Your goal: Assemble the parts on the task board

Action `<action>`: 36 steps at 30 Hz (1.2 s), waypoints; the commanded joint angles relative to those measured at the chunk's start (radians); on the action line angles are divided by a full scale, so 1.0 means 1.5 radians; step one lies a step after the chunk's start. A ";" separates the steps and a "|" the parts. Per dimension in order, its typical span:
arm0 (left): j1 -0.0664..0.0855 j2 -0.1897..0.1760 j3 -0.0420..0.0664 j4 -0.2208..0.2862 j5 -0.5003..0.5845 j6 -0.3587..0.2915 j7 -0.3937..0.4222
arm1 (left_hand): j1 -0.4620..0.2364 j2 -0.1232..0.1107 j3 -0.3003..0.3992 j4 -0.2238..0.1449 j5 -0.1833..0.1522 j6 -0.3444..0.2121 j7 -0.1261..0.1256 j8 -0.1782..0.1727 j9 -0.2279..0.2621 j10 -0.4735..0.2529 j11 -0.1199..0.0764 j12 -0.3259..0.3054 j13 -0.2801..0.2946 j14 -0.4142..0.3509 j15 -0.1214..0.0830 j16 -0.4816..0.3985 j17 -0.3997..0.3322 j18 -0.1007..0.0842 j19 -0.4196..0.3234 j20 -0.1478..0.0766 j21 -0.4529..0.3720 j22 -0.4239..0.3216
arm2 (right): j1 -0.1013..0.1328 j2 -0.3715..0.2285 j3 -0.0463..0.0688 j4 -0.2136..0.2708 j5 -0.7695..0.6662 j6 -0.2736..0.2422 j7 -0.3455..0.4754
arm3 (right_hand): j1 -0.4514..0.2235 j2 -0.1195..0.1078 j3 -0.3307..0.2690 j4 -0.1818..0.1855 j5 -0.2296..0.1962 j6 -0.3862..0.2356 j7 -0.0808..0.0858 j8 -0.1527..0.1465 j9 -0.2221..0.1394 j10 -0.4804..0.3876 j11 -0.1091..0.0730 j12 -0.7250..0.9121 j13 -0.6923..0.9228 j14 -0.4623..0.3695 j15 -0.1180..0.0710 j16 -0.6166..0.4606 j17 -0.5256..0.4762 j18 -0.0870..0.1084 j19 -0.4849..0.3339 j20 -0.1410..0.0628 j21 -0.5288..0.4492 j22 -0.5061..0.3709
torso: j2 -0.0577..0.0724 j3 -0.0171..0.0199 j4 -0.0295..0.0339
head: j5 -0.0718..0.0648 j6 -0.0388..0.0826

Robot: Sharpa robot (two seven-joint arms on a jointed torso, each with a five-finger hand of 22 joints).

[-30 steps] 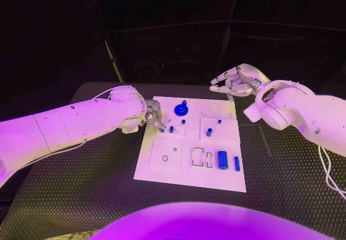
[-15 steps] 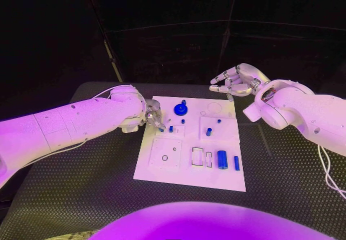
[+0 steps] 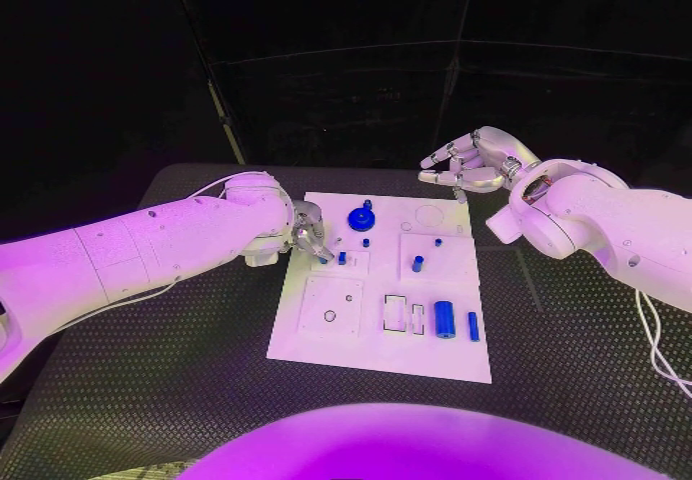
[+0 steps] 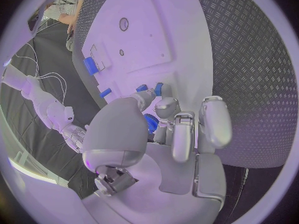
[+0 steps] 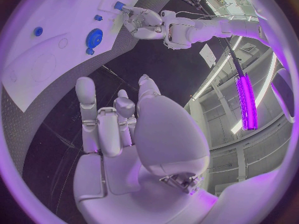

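Observation:
The white task board (image 3: 368, 340) lies mid-table. My left hand (image 3: 303, 232) is at its left edge, where thumb and fingertip close on a small blue peg (image 3: 342, 258) standing in the board; the peg (image 4: 159, 88) sits at those fingertips (image 4: 165, 104). My right hand (image 3: 469, 165) hovers above the board's far right corner, fingers loosely bent and apart, holding nothing. A blue round knob (image 3: 362, 218) stands at the far side, with two more pegs (image 3: 418, 264) (image 3: 437, 241) nearby. A blue cylinder (image 3: 446, 319) and a slim blue bar (image 3: 473, 326) lie near the front right.
The black patterned table (image 3: 188, 370) surrounds the board. A white cable (image 3: 656, 345) trails from my right arm. The left forearm (image 3: 130, 260) spans the table's left side.
Almost nothing: the left forearm has shifted slightly while its fingertips stay at the peg. The right hand has not moved.

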 commanded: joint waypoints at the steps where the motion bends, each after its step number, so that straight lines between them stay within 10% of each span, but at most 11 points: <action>1: -0.003 0.002 -0.003 -0.003 -0.001 0.024 -0.005 | -0.009 -0.001 -0.007 0.003 0.002 0.006 -0.002 -0.002 0.000 0.004 0.002 0.004 0.002 0.070 -0.004 0.004 0.176 -0.007 0.001 -0.004 0.006 0.005 | 0.001 0.000 0.000 0.002 -0.001 0.003 0.006 | 0.002 0.005 -0.005 0.000 0.002 0.001 -0.003 0.003 -0.001 0.003 -0.002 0.001 0.000 0.028 -0.004 -0.003 0.000 0.004 0.000 -0.004 -0.003 -0.001 | 0.000 0.0001 0.0002 | -0.001 0.000; 22: -0.004 -0.002 -0.003 -0.011 -0.001 -0.027 -0.004 | -0.128 -0.016 -0.128 0.087 0.002 0.015 -0.002 0.003 0.002 0.004 0.002 0.006 0.000 0.070 -0.005 0.004 0.176 -0.008 0.007 -0.006 0.009 0.012 | 0.001 -0.002 0.000 0.003 -0.001 0.001 0.005 | 0.001 0.006 -0.008 0.001 0.002 0.000 -0.003 0.003 -0.001 0.002 -0.001 0.000 -0.002 0.028 -0.004 -0.004 -0.001 0.005 0.000 -0.004 -0.005 -0.003 | 0.000 -0.0008 0.0008 | -0.004 0.002; 36: -0.004 -0.018 -0.001 0.005 0.066 -0.137 0.009 | -0.167 0.011 -0.205 0.090 0.003 -0.015 0.006 -0.001 0.000 -0.050 0.009 -0.055 -0.084 0.070 -0.001 0.004 0.176 -0.001 -0.009 -0.003 -0.022 -0.011 | 0.001 -0.002 0.000 0.001 -0.001 0.001 0.006 | -0.005 0.009 -0.012 0.004 0.003 -0.002 -0.003 0.004 -0.001 0.001 -0.001 0.000 -0.002 0.028 -0.004 -0.004 0.000 0.005 0.000 -0.004 -0.006 -0.004 | 0.000 -0.0007 0.0005 | -0.005 0.006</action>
